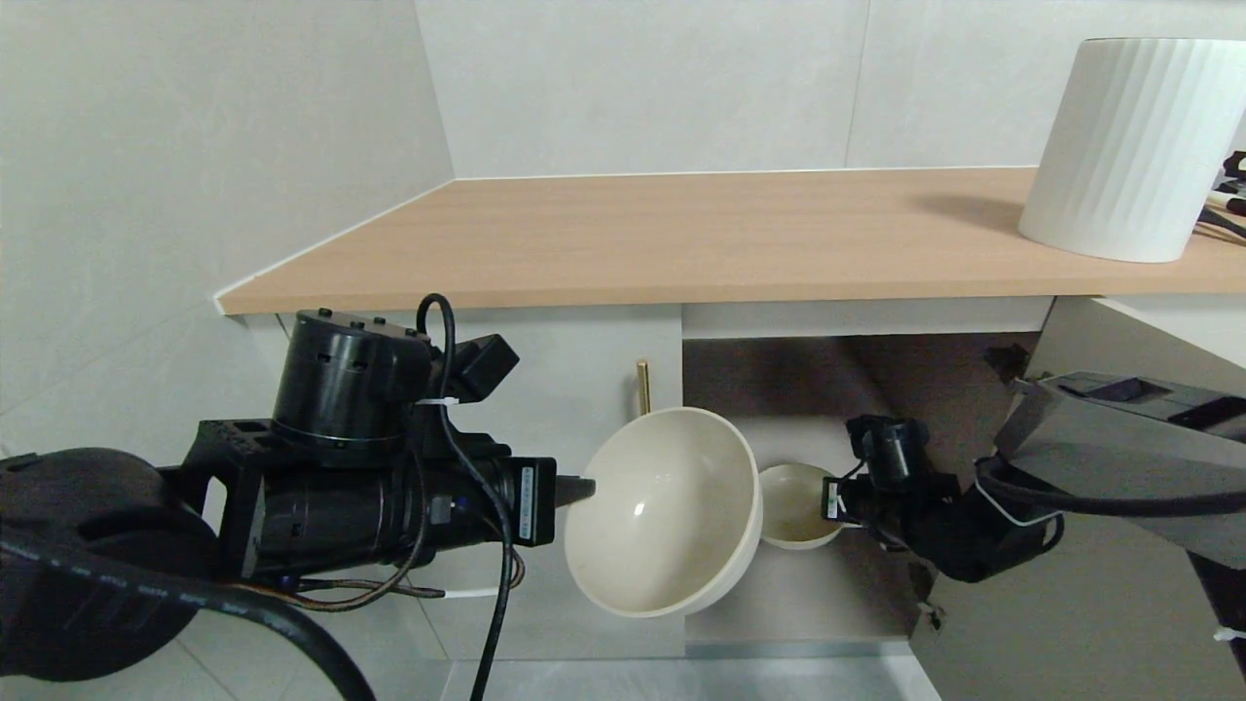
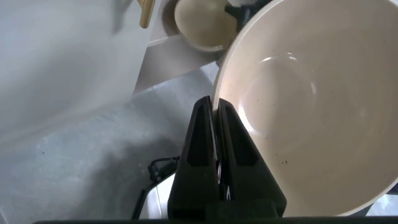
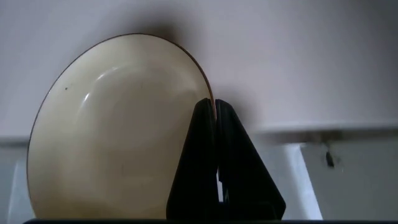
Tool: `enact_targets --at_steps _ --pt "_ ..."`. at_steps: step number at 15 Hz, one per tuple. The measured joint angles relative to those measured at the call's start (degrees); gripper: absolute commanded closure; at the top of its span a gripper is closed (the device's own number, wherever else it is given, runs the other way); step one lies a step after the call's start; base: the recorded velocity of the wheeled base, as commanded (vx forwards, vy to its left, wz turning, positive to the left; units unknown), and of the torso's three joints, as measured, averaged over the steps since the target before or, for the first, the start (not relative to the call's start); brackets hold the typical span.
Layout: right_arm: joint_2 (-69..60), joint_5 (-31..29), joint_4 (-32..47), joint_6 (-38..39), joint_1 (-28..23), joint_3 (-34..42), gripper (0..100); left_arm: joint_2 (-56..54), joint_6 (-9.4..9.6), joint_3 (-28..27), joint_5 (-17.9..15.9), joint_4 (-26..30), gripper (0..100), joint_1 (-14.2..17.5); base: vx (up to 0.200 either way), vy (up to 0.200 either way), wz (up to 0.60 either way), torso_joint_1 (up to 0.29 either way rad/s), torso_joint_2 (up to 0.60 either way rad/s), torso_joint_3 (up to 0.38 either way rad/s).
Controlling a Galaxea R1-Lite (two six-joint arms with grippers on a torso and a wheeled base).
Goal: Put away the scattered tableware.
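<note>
A large cream bowl (image 1: 667, 511) hangs tipped on its side in front of the open cabinet, and my left gripper (image 1: 582, 487) is shut on its rim. In the left wrist view the black fingers (image 2: 214, 134) pinch the large bowl's (image 2: 311, 106) edge. A smaller cream bowl (image 1: 793, 503) is held inside the cabinet opening, with my right gripper (image 1: 843, 498) shut on its rim. The right wrist view has that small bowl (image 3: 118, 124) tilted over the cabinet's shelf, its rim clamped between the fingers (image 3: 214, 143).
A wooden countertop (image 1: 681, 234) runs above the cabinet, with a white ribbed container (image 1: 1134, 146) at its right end. The left cabinet door (image 1: 584, 389) is closed and carries a brass handle (image 1: 643, 387). The open right door (image 1: 1119, 438) stands beside my right arm.
</note>
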Motion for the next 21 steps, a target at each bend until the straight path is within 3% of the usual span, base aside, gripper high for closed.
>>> enact_targets --at_steps 10,19,20,21 --pt "6.86 -3.44 4.33 1.39 -3.22 -14.01 100 0.05 0.00 0.02 0.02 0.00 100 0.00 0.000 0.000 0.00 0.000 0.00 0.000" --pt "9.56 -4.45 4.33 2.21 -3.38 -17.55 100 0.05 0.00 0.00 0.02 -0.02 100 0.00 0.000 0.000 0.00 0.000 0.00 0.000" --pt "9.59 -4.53 4.33 2.35 -3.38 -17.81 0 0.05 0.00 0.00 0.02 -0.02 100 0.00 0.000 0.000 0.00 0.000 0.00 0.000" --pt "9.64 -4.86 4.32 2.57 -3.38 -18.05 0 0.05 -0.01 0.00 0.02 0.00 100 0.00 0.000 0.000 0.00 0.000 0.00 0.000"
